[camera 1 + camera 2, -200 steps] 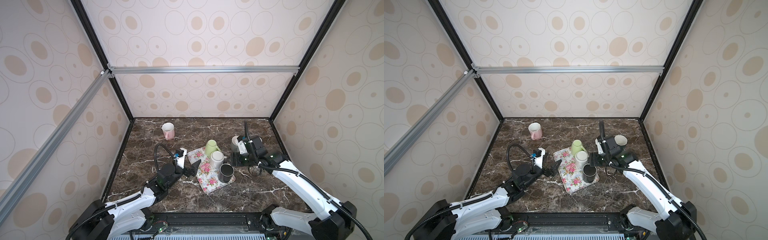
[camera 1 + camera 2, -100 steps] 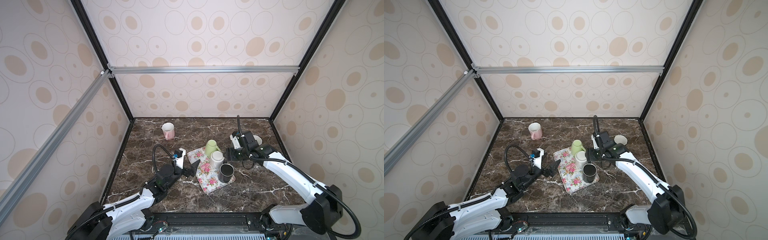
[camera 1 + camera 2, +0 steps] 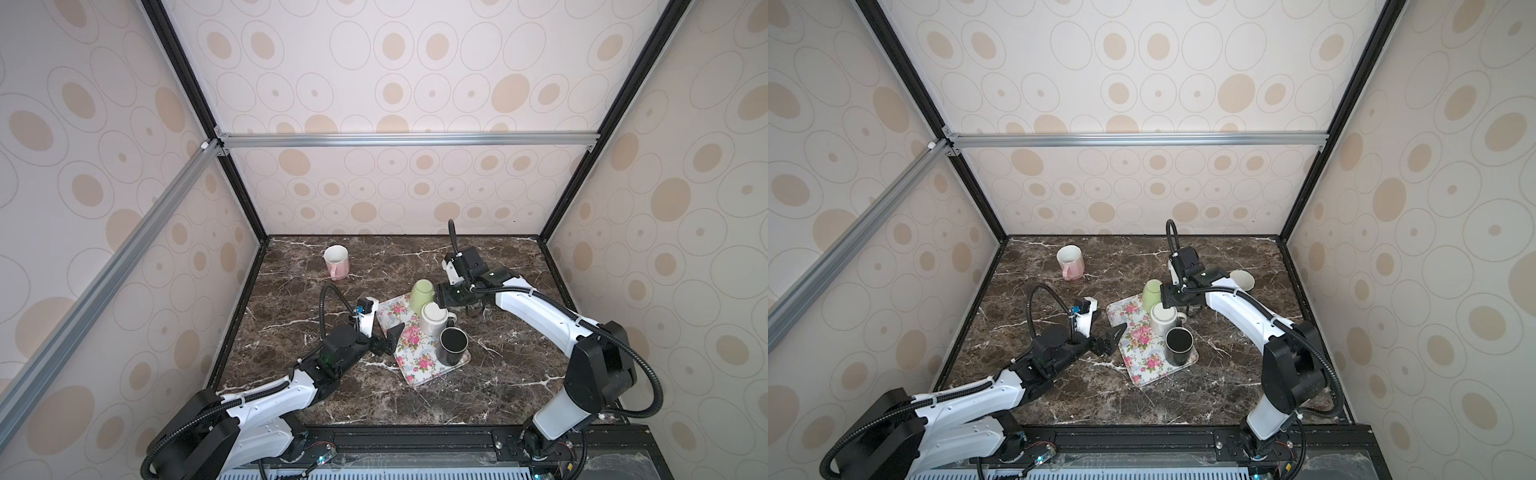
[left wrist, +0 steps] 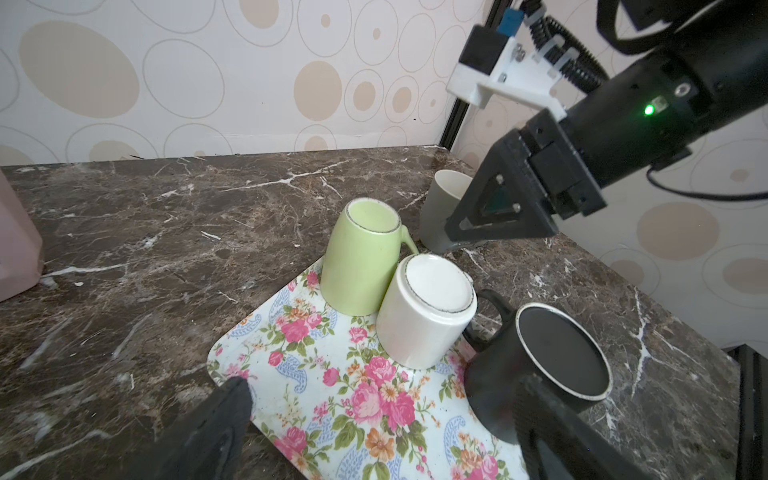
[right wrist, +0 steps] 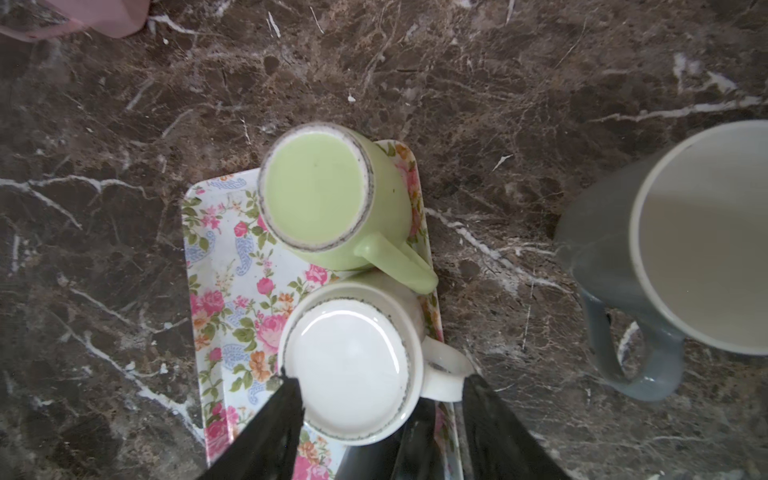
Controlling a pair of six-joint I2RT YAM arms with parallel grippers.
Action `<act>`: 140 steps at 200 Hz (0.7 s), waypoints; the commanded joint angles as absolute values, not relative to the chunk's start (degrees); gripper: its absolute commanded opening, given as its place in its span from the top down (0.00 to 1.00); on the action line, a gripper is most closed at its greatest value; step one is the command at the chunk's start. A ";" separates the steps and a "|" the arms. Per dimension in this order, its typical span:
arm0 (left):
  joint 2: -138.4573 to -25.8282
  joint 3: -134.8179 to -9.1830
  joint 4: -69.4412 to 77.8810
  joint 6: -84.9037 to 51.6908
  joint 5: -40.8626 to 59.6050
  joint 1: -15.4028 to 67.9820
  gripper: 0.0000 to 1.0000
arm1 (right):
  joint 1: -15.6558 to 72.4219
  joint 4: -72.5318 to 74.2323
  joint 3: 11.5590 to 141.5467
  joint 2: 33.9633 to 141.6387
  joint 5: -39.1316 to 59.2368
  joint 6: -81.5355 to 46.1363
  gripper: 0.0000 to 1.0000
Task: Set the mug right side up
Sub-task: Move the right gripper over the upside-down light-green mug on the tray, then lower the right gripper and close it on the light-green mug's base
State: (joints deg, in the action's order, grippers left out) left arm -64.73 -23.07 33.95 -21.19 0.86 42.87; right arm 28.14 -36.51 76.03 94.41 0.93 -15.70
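White mug, upside down on the floral tray at mid-surface, is framed from directly above by the right gripper, jaws parted, nothing held. The left gripper, jaws spread wide, is kept farther off.

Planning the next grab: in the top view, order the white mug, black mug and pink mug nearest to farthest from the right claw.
1. white mug, on the tray, right at the right claw.
2. black mug, at the tray's near end.
3. pink mug, off the tray, back left.
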 commanded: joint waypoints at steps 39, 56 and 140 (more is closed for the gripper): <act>-60.24 -30.58 23.20 -33.69 3.19 43.18 0.02 | 27.65 -36.85 76.84 97.14 2.33 -12.37 0.43; -58.06 -31.45 20.44 -35.72 3.82 43.31 0.02 | 27.67 -36.99 77.64 98.78 3.37 -12.15 0.43; -50.28 -31.50 12.19 -37.96 -0.09 43.24 0.02 | 27.58 -36.48 80.98 103.94 3.46 -10.55 0.46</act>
State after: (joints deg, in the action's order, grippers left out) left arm -51.35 -29.39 15.38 -36.34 1.32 42.87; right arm 27.68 -36.38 78.89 102.41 3.20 -12.08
